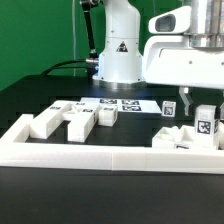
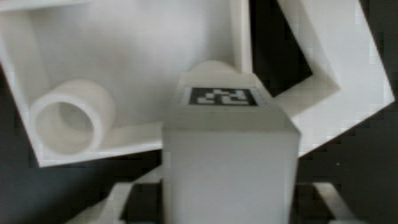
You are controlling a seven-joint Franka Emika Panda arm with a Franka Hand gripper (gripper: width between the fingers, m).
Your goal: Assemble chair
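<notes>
The chair is in loose white parts with black-and-white tags. In the wrist view a square leg point(image 2: 228, 140) with a tag on its end stands between my gripper's point(image 2: 228, 202) fingers point(image 2: 128, 198). A dark finger pad presses on each side of the leg, and the jaws are closed on it. Behind the leg lies a flat plate point(image 2: 125, 60) with a round hole point(image 2: 71, 125). In the exterior view the gripper point(image 1: 186, 102) hangs low over a cluster of parts point(image 1: 185, 137) at that view's right, beside an upright tagged piece point(image 1: 205, 122).
Several loose white blocks point(image 1: 78, 118) lie at the exterior view's left. The marker board point(image 1: 122, 103) lies in front of the robot base point(image 1: 118, 60). A long low white border wall point(image 1: 100, 155) runs along the front.
</notes>
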